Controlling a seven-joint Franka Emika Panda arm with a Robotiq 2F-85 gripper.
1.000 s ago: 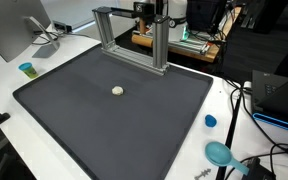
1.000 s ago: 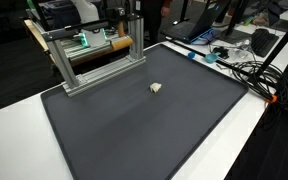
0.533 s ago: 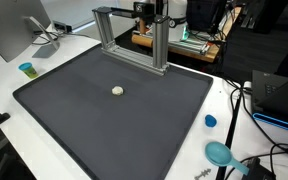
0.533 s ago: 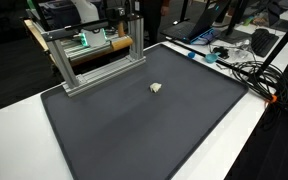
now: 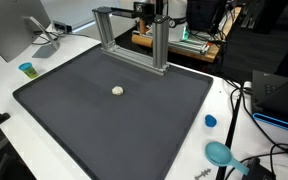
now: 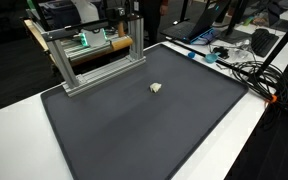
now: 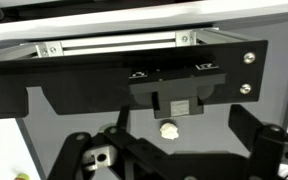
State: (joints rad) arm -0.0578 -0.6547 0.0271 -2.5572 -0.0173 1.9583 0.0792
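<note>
A small white crumpled lump lies alone near the middle of a dark grey mat; it also shows in an exterior view. In the wrist view the lump sits just below the camera mount, between my gripper's two dark fingers. The fingers are spread wide apart and hold nothing. They hang well above the mat. The gripper does not show in either exterior view.
A metal frame stands at the mat's far edge, also seen in an exterior view and in the wrist view. A blue cup, blue cap, teal dish, monitor and cables ring the mat.
</note>
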